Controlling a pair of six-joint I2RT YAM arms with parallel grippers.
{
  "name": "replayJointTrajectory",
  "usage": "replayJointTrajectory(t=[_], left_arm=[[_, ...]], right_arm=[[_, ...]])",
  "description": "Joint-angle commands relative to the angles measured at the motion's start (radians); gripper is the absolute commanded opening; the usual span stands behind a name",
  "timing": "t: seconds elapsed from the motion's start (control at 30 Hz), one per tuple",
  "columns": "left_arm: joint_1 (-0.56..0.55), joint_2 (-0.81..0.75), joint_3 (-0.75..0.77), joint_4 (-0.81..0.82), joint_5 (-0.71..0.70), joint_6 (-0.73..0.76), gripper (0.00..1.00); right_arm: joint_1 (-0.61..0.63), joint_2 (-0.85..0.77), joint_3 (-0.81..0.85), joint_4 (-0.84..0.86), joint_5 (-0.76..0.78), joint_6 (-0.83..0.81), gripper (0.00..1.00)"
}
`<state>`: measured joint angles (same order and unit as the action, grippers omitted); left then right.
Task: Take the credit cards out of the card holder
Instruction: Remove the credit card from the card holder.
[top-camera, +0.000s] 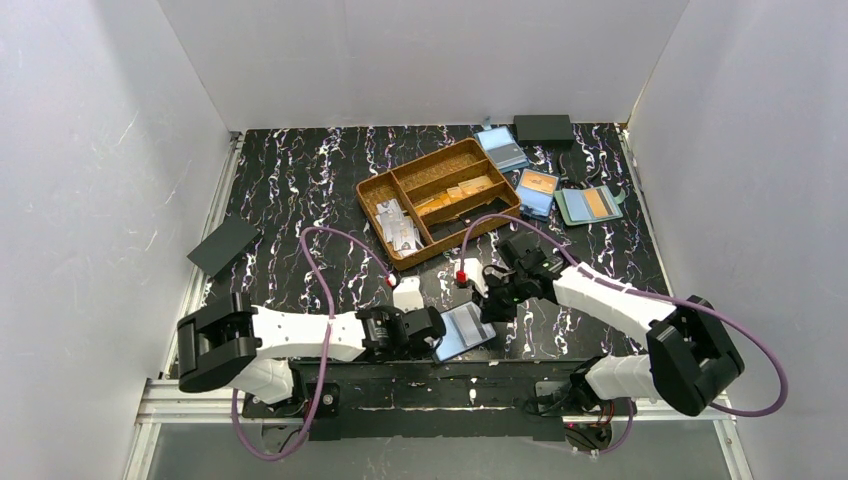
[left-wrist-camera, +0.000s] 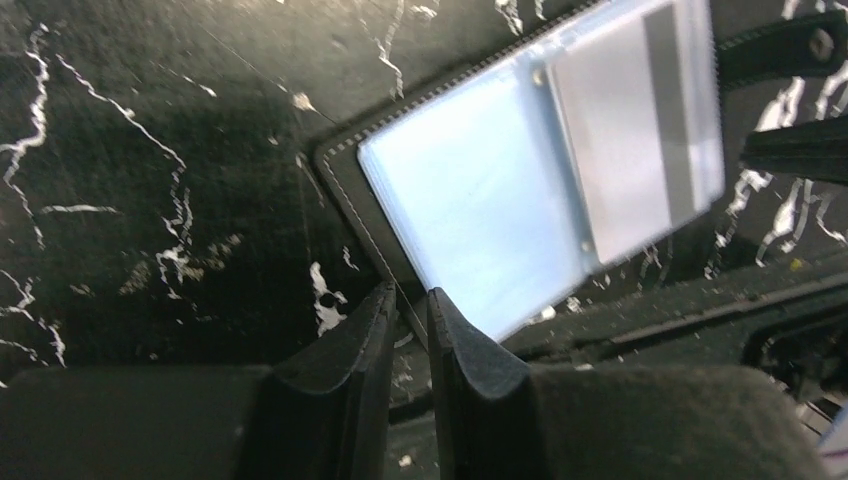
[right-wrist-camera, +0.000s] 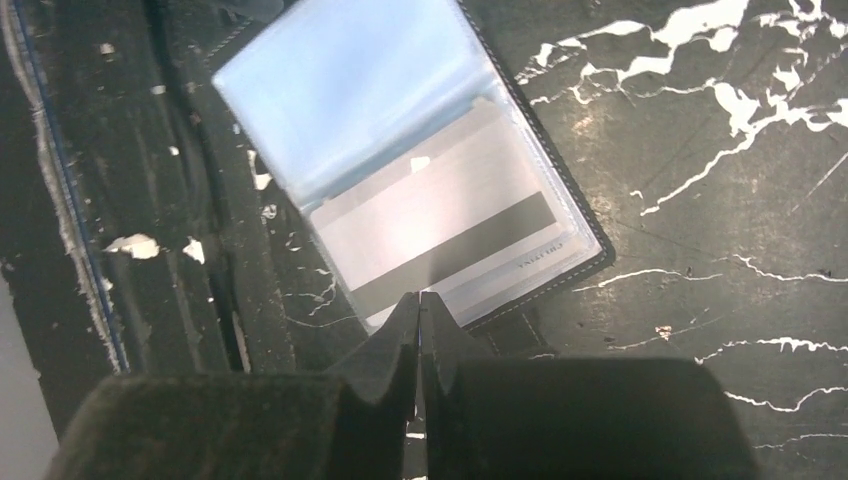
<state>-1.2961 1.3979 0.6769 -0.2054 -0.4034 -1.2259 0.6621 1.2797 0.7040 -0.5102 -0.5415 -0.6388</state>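
Near the front edge of the bench (top-camera: 300, 190), between the two arms, the card holder (top-camera: 465, 332) lies open and flat, its pale blue sleeves facing up; the left hand (top-camera: 437, 337) reaches it from the left and the right hand (top-camera: 490, 308) from the upper right. On the left wrist view the left hand (left-wrist-camera: 410, 305) has its fingers (left-wrist-camera: 365, 345) drawn close, with only a thin slit between them; the black stitched border of the card holder (left-wrist-camera: 470, 190) runs into that slit, so they pinch the holder's edge. On the right wrist view the right hand (right-wrist-camera: 420, 300) is pressed together at the mouth of the outer sleeve of the card holder (right-wrist-camera: 350, 90); its tips nip the holder's outer edge, next to a credit card (right-wrist-camera: 440, 225), whitish with a dark stripe; whether the clear sleeve is caught too, I cannot tell. The same credit card (left-wrist-camera: 625, 130) sits in the holder's far half in the left wrist view. Farther back stands a brown divided tray (top-camera: 372, 190), well apart from the hands; whitish cards (top-camera: 400, 225) lie in its left compartment and orange-tan cards (top-camera: 462, 193) in a middle one.
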Motion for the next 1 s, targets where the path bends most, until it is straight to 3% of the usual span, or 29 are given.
replayJointTrajectory(t=[0.0, 0.07, 0.67, 0.97], left_arm=[[-0.033, 0.033, 0.030, -0.030, -0.008, 0.014, 0.17], [0.059, 0.037, 0.021, -0.006, 0.008, 0.017, 0.17], [0.188, 0.061, -0.084, 0.262, 0.107, 0.012, 0.17], [0.199, -0.119, -0.097, 0.261, 0.073, 0.146, 0.23]], right_arm=[[0.023, 0.035, 0.000, 0.083, 0.104, 0.081, 0.10], [0.022, 0.046, 0.002, 0.095, 0.127, 0.100, 0.10], [-0.013, 0.089, 0.025, 0.136, 0.213, 0.199, 0.10], [-0.109, 0.049, 0.039, 0.125, 0.126, 0.219, 0.14]])
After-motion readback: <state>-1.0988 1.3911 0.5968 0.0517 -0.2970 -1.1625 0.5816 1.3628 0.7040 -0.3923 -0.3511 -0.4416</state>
